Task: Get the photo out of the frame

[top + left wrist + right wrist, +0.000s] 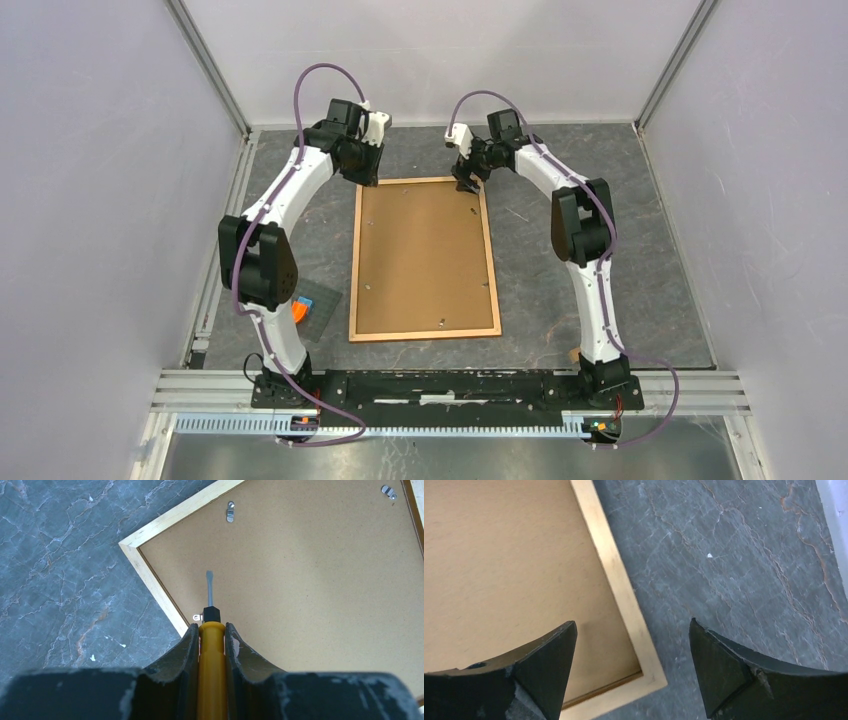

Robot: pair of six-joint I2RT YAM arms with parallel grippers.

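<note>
– Frame [425, 334] first, please: how do the grippers stand around it?
– The left gripper [211, 630] is clamped narrow on the yellow handle of a screwdriver [212, 655]. The tool's black collar and grey blade point out over the brown backing board [310, 580], just inside the frame's far left corner. A small metal clip [197, 617] sits beside the collar. Whether the blade tip touches the board I cannot tell.
– And the other one?
– The right gripper [631, 625] is spread wide and holds nothing. It hangs over the far right corner of the frame, with one finger above the board and the other above the bare surface [749, 555].
– Where does the frame lie?
– It lies flat, back side up, on the dark grey marbled surface between the two arms. Its long sides run away from the bases. More clips [230, 511] show near its edges. The photo is hidden beneath the board.
– Anything else nearby?
– A grey plate [320, 298] carrying an orange block [298, 312] lies just beside the near left corner, partly behind the left arm.
</note>
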